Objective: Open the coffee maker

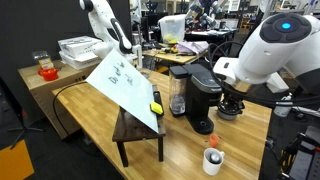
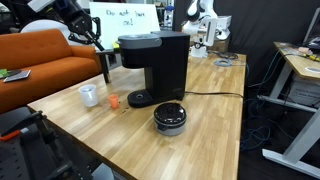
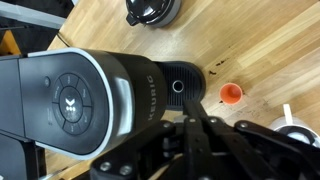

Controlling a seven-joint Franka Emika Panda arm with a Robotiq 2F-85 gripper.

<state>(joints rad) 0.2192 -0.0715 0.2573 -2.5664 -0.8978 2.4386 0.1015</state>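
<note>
The coffee maker (image 1: pixel 200 98) is black and boxy and stands on the wooden table with its rounded lid down; it shows in both exterior views (image 2: pixel 155 62). In the wrist view its lid (image 3: pixel 75 100) with round buttons fills the left, and its round base (image 3: pixel 178 86) shows at the centre. My gripper (image 3: pixel 190 122) hangs just off the machine's front, fingers pressed together, holding nothing. In an exterior view the gripper (image 1: pixel 231 98) sits beside the machine at lid height, on the white arm.
A small black round dish (image 2: pixel 170 117) lies in front of the machine, also in the wrist view (image 3: pixel 152 10). A white cup (image 1: pixel 213 160) and an orange cap (image 3: pixel 231 93) stand nearby. A tilted white sign (image 1: pixel 125 85) leans behind the machine. An orange sofa (image 2: pixel 45 60) stands off the table.
</note>
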